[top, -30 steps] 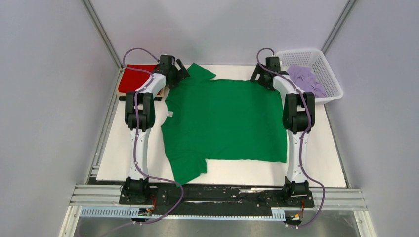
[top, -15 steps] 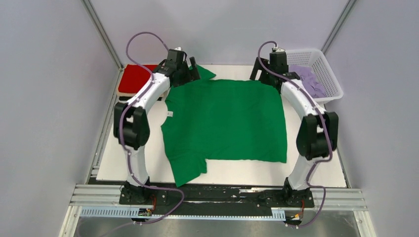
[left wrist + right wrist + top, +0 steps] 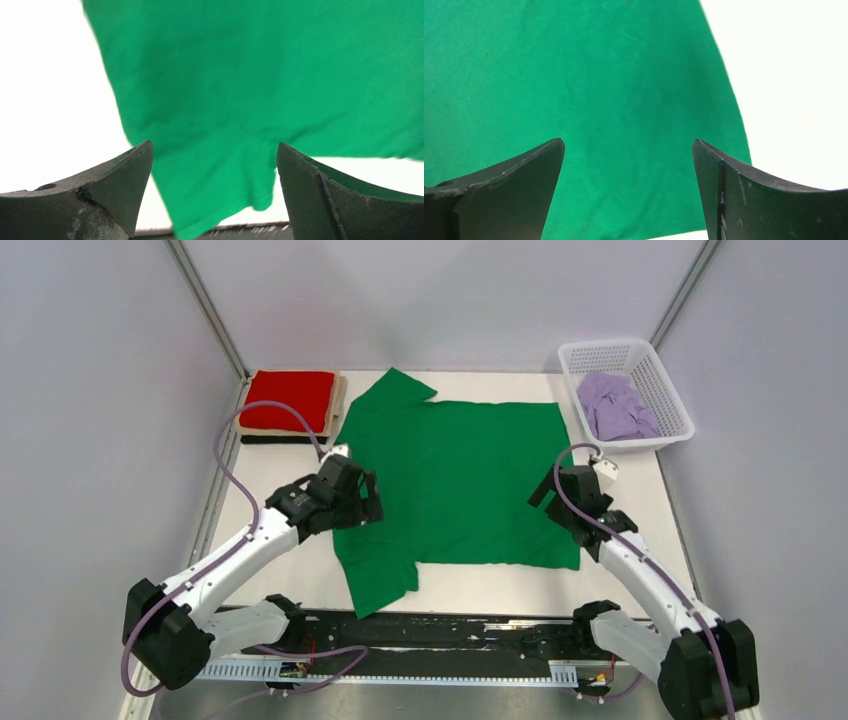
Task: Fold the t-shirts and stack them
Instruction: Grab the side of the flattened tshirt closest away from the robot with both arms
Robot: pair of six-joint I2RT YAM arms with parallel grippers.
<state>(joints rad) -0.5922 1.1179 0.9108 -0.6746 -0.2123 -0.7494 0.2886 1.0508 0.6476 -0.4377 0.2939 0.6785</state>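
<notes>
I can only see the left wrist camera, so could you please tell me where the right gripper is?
Observer: The right gripper hovers open over the green shirt's hem, near its near right corner.
Operator: Thank you. Are any shirts already folded?
Observer: Yes, a red shirt lies folded at the far left.
Operator: Is anything waiting to be folded?
Observer: A crumpled lilac shirt lies in the white basket at the far right.

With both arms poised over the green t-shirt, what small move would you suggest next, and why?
Probably lower both and pinch the near edge: the left claw and right claw hang open above the flat green t-shirt, over its near sleeve and near hem corner, holding nothing.
</notes>
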